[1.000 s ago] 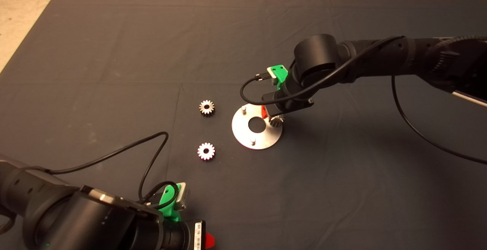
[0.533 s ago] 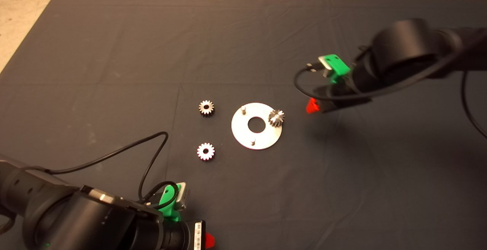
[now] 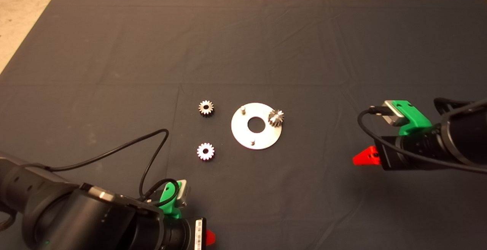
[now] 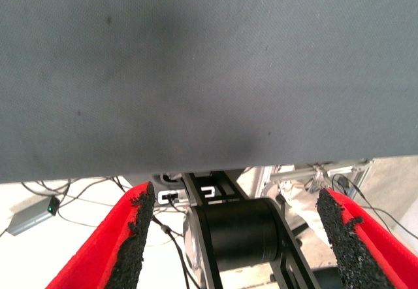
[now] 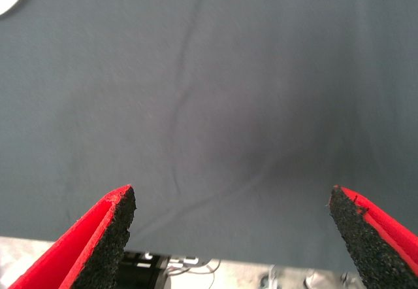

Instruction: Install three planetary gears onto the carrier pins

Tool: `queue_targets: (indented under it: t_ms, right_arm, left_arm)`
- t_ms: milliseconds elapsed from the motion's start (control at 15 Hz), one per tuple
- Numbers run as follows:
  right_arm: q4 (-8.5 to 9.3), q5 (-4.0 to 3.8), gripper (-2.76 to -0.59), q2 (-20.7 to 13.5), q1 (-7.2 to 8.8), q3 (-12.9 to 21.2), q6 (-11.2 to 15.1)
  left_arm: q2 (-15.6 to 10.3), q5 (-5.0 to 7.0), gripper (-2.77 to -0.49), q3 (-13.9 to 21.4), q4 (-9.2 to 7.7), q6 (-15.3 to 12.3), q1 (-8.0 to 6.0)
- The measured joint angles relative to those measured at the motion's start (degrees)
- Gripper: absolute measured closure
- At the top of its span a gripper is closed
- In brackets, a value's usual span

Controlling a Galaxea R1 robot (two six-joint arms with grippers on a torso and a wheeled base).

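Withdrawn from the disc (image 3: 243, 136), right gripper (image 5: 232, 237) gapes wide, empty.

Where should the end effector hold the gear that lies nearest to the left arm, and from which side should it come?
Probably from straight above. That gear lies flat on the mat, bore up, apart from the other loose gear and the disc. Close the fingers on two opposite sides of its toothed rim; its low, flat pose leaves no side face to take. The open left end effector is nearest.
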Motion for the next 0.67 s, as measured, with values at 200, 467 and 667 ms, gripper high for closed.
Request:
queue_targets:
  t_ms: [200,467,667]
  right_arm:
    - [0.27,-0.07,-2.20,-1.4,-2.55,0.7,1.1]
    - [0.49,-0.07,-2.20,-2.0,-11.89,1.2,2.2]
    - [0.48,-0.11,-2.20,-2.2,-13.75,1.2,2.4]
  left_arm:
    - [0.0,0.02,-1.75,0.0,0.00,0.0,-0.50]
    - [0.0,0.01,-1.75,0.0,-0.02,0.5,-0.58]
    - [0.0,0.02,-1.75,0.0,-0.16,1.5,-1.07]
